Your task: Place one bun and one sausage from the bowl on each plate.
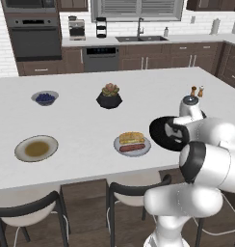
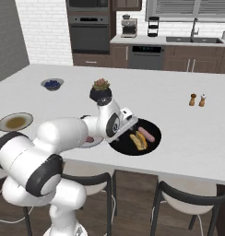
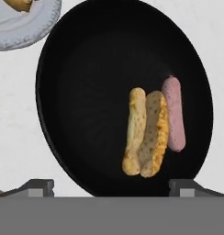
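Observation:
The black bowl [image 3: 86,92] lies under my open gripper [image 3: 112,188], with one golden bun [image 3: 150,133] and one reddish sausage [image 3: 173,114] side by side in its right half. Nothing is between my fingertips [image 3: 40,187]. From the right base view, my gripper [image 2: 127,128] hovers over the left rim of the bowl [image 2: 121,145], just left of the bun [image 2: 138,140] and sausage [image 2: 147,133]. The light grey plate [image 1: 117,143] holds a bun [image 1: 132,137] and a sausage [image 1: 132,147]. The beige-rimmed plate [image 1: 36,147] has only its olive-brown centre showing.
A small grey bowl of blue berries [image 1: 45,98] and a black plant pot [image 1: 109,97] stand farther back on the white counter. Salt and pepper shakers [image 2: 198,99] are at the far right. Dark stools [image 2: 188,203] line the counter's near edge.

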